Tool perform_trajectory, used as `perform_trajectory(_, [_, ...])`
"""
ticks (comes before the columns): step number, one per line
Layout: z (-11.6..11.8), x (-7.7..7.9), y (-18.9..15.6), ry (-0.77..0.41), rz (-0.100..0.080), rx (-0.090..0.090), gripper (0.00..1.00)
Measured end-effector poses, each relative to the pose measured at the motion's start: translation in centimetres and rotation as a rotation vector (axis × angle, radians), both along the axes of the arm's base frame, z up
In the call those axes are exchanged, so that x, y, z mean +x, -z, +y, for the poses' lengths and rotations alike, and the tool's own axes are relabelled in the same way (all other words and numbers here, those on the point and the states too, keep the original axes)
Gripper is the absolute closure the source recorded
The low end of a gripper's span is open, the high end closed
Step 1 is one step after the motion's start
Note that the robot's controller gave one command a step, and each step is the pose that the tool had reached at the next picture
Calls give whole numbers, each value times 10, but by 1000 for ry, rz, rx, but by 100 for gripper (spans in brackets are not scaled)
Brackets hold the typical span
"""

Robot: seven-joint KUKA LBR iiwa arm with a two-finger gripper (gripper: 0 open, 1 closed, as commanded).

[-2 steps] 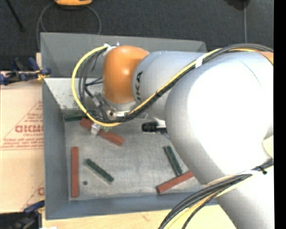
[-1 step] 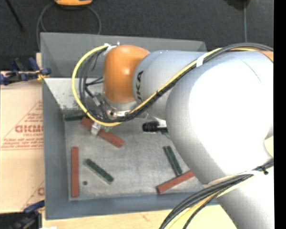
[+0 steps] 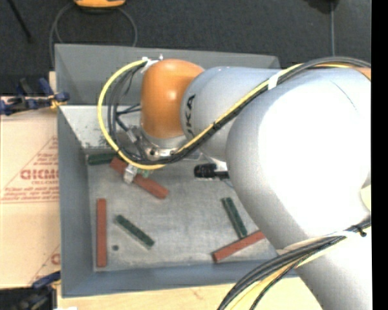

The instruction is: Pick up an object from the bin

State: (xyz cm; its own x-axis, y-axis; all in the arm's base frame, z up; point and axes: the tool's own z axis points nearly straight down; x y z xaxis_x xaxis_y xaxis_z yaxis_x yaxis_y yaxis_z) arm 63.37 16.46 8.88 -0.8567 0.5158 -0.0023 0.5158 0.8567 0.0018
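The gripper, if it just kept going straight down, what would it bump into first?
Most likely the reddish-brown stick lying in the upper left part of the bin, right under the gripper. A dark green stick lies just beside it, and height is hard to judge here.

One camera hangs above the grey bin (image 3: 181,228), looking down slightly from one side. The arm (image 3: 297,154) enters from the right, looming close under the lens.

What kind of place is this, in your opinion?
Probably a robotics lab or test cell: a large robot arm with an orange wrist cover reaches into a grey metal bin of loose red and green sticks.
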Motion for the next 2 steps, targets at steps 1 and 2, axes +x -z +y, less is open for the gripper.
perform_trajectory(1, [-1,-2,-9,0,6,-1,100])
perform_trajectory(2, [-1,-2,-30,1,8,-1,100])
